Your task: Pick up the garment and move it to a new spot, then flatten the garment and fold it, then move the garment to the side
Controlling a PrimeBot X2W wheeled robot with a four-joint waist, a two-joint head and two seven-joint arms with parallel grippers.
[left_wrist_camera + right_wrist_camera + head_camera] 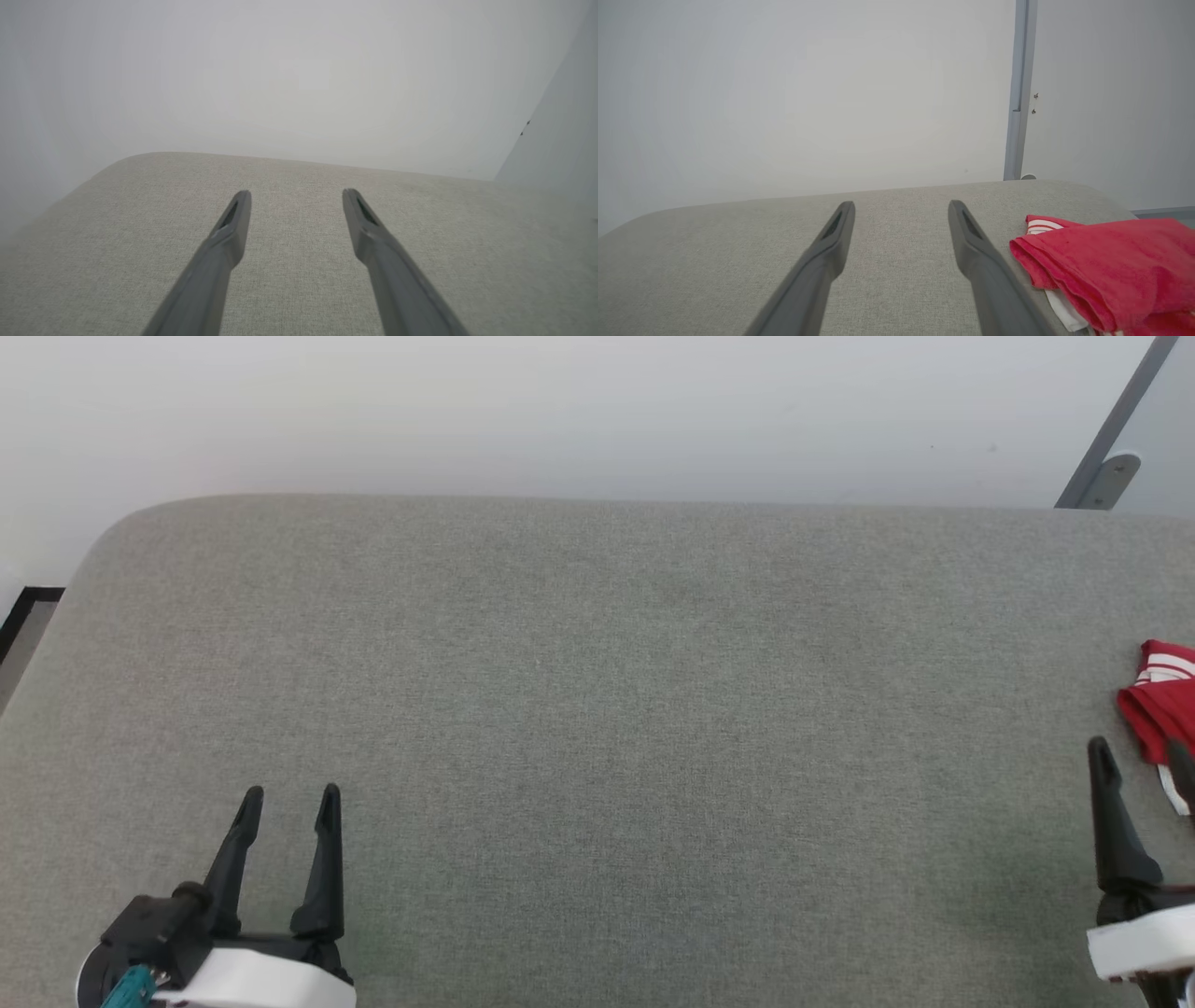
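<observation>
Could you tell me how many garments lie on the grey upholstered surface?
1. The red garment with white striped trim lies at the right end of the grey upholstered surface, beside the right gripper. Both views crop it, so others could be hidden.

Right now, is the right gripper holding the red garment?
No, the right gripper is open and empty, and the garment lies on the grey surface beside it.
</observation>
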